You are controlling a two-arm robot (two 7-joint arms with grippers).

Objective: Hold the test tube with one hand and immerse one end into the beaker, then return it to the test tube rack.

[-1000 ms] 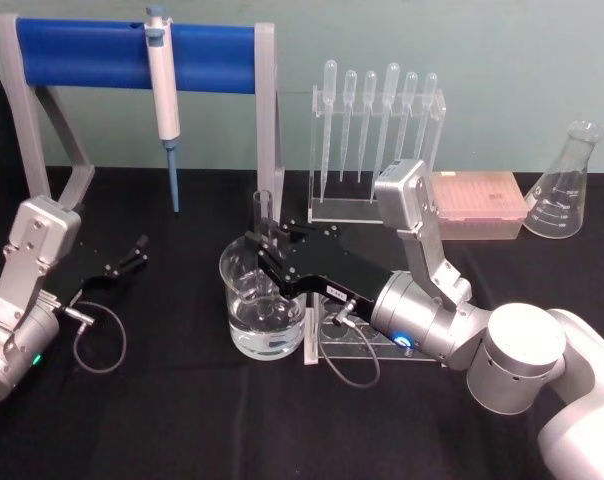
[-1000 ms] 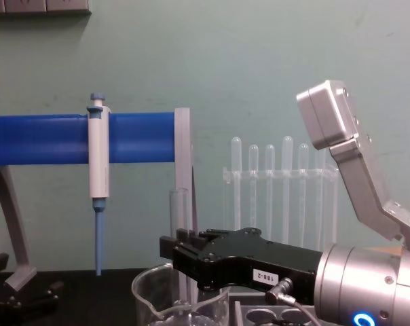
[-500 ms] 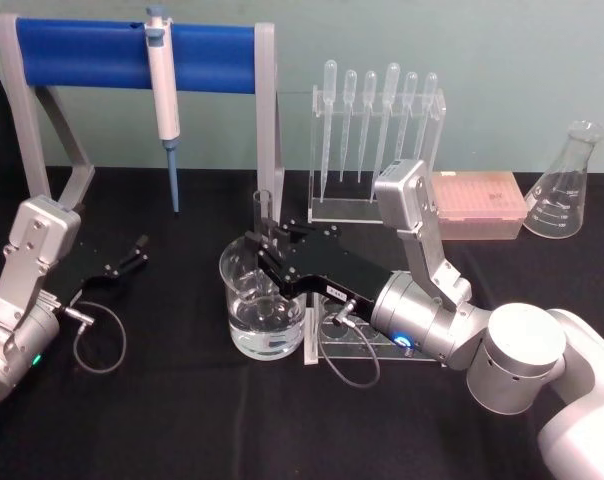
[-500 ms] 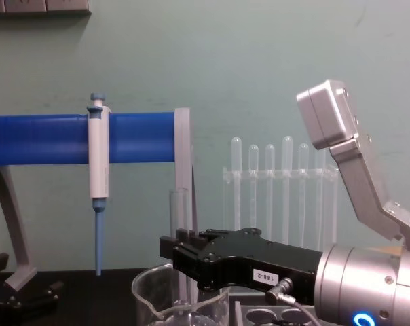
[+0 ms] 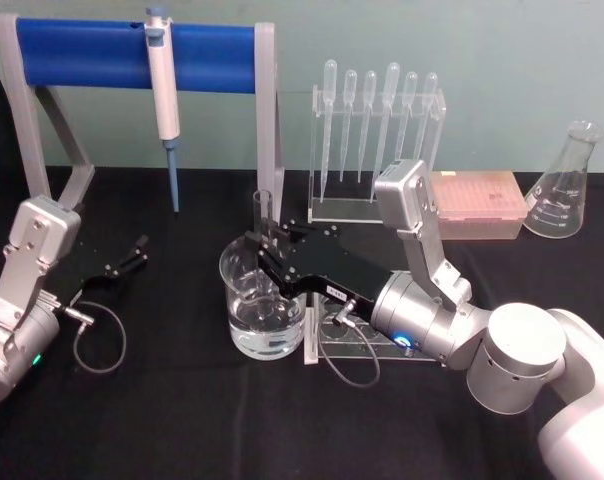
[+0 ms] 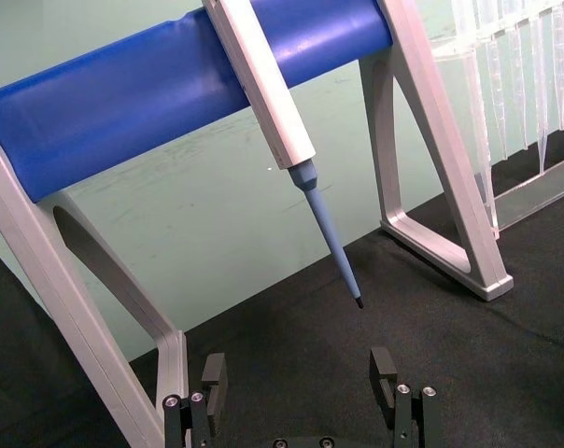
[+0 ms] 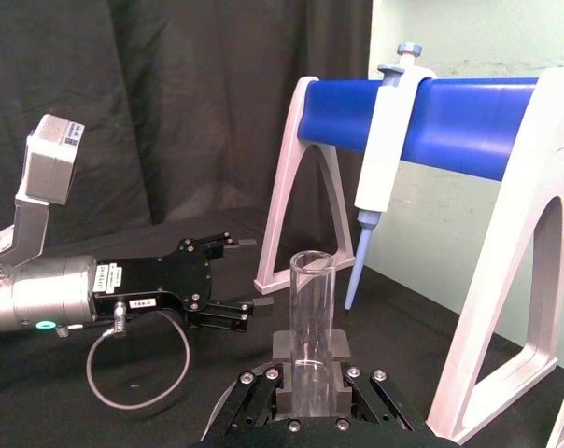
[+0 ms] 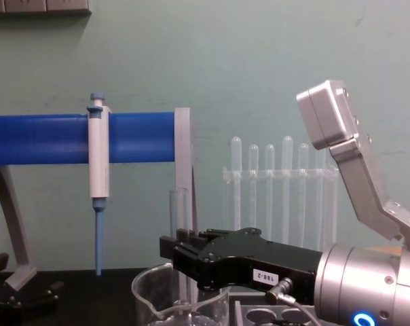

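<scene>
Clamping the upright tube (image 5: 263, 208) in its jaws, the right gripper (image 5: 266, 246) holds it over the beaker (image 5: 244, 325) at the middle of the worktop (image 5: 182, 420), the tube's lower end inside the glass. The rack (image 5: 372, 343) stands just beside the beaker. The left gripper (image 5: 134, 251) rests near the left edge, jaws apart.

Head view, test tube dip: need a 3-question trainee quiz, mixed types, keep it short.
1. Which gripper grips the test tube?
2. The upright tube goes down into: A) the beaker B) the flask C) the tip box.
3. True or false: the left gripper is open and parked at the left, away from the tube.

Key: 1. the right gripper, shut on the tube; 2. A; 3. true.
</scene>
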